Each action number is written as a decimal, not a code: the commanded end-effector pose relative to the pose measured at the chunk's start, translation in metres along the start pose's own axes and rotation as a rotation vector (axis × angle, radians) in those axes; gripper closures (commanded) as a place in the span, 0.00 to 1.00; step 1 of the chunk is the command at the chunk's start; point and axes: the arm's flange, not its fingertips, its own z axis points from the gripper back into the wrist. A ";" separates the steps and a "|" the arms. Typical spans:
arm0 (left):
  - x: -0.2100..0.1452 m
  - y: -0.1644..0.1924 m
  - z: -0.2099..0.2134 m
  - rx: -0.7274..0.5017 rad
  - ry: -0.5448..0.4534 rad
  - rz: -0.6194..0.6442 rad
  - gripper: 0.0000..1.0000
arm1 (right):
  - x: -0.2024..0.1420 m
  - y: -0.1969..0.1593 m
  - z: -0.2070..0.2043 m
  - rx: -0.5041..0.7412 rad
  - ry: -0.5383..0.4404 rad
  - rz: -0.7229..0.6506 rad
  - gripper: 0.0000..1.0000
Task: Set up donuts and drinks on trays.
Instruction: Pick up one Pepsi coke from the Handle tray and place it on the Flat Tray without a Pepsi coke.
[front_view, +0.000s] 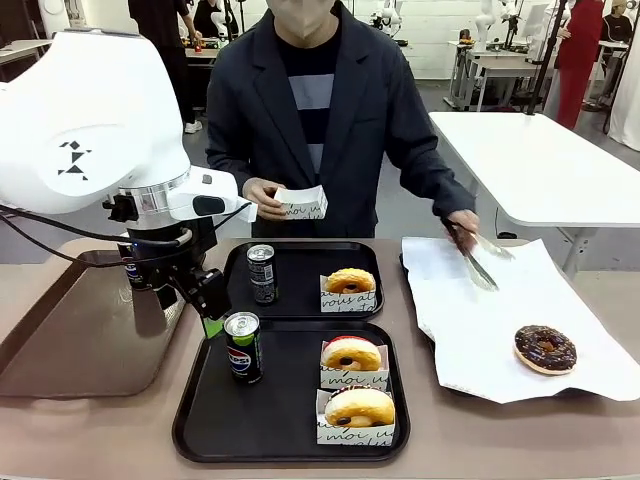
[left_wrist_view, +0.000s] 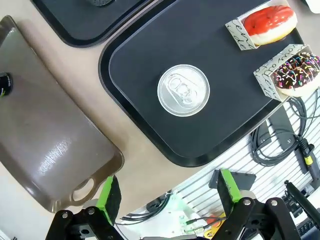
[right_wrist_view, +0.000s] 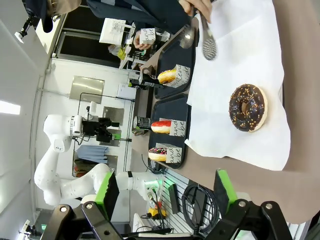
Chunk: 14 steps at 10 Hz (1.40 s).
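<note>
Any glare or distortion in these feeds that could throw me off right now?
Left wrist view: ceiling light glares off the brown tray and the can top; both stay readable. Right wrist view: rolled sideways, wide-angle bending at the edges, chocolate donut sharp. Front view: evenly lit, left arm bulks large.

— What's under my left gripper (left_wrist_view: 170, 199)?
— A can with a bright, smooth metal top (left_wrist_view: 183, 90), on a matt black plastic tray (left_wrist_view: 135, 75).
— And the brown tray (left_wrist_view: 47, 150)?
— Glossy plastic, it seems; light glares off it.
— My pads?
— Green, probably rubbery. The sheet (front_view: 470, 330) under the chocolate donut (front_view: 545, 348) is creased white paper
</note>
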 end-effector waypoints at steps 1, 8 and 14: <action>0.004 -0.003 0.001 0.003 -0.008 0.013 0.00 | 0.001 -0.001 0.000 0.020 -0.012 0.019 0.00; 0.000 0.029 0.023 -0.066 -0.058 0.072 0.00 | 0.001 -0.001 0.000 0.020 -0.012 0.019 0.00; -0.030 0.221 0.066 -0.324 -0.191 0.574 0.00 | 0.001 -0.001 0.000 0.020 -0.012 0.019 0.00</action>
